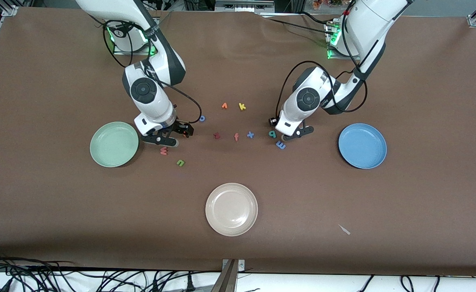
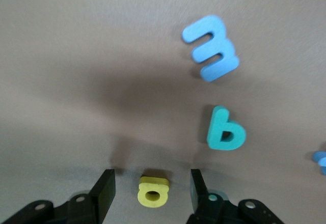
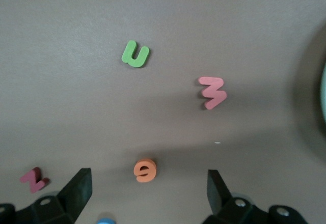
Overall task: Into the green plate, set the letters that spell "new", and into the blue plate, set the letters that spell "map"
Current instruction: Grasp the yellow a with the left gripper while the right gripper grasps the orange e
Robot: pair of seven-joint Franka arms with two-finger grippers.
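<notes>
The left gripper (image 2: 151, 191) is down at the counter (image 1: 343, 61) with its two fingers partly open on either side of the yellow a (image 2: 153, 191), a small gap showing on each side, so it grips nothing. Just beside that gripper lie the teal p (image 1: 272, 134) and, a little nearer the front camera, the light blue m (image 1: 281, 144); both rest flat on the counter between the gripper and the middle row of letters. The blue plate (image 1: 378, 160) sits toward the left arm's end of the counter, with no letter in it. The right gripper (image 3: 147, 188) is low over the counter with its fingers spread wide, and the orange e (image 3: 145, 170) lies between them, untouched. The pinkish-red w (image 1: 164, 151) lies just beside that gripper, nearer the front camera, and the green n (image 1: 180, 163) lies nearer still. The green plate (image 1: 100, 156) sits beside the right gripper toward the right arm's end of the counter and holds nothing. Between the two arms lie a dark red z (image 1: 217, 136), an orange f (image 1: 236, 137) and a blue x (image 1: 250, 134) in a row, with an orange v-shaped letter (image 1: 224, 106) and a yellow k (image 1: 242, 106) farther from the camera, and a blue o (image 1: 202, 118) near the right arm. A cream-white plate (image 1: 213, 221) sits nearest the front camera.
</notes>
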